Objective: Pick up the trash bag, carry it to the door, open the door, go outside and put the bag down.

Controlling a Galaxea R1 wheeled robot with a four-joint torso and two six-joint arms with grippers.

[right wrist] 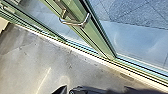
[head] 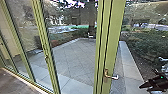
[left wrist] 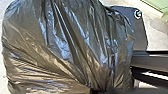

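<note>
At the right edge in the head view is my right gripper (head: 156, 83), dark, to the right of the metal door handle (head: 111, 76) and apart from it. The green-framed glass door (head: 115, 37) looks closed. In the right wrist view the handle (right wrist: 75, 23) sits on the green frame (right wrist: 93, 32), whose foot meets the floor sill; part of my right gripper (right wrist: 68, 90) reaches in, dark, away from the handle. The dark, shiny trash bag (left wrist: 62, 47) bulges large in the left wrist view, its folds gathering at my left gripper (left wrist: 96, 90), which is shut on it.
More glass panels with green posts (head: 43, 42) run to the left above a pale sill (head: 23, 81). Brown-grey floor (head: 12, 83) lies on this side. Behind the glass are a paved yard (head: 75, 57), a light kerb (head: 131, 66) and bushes (head: 140, 42).
</note>
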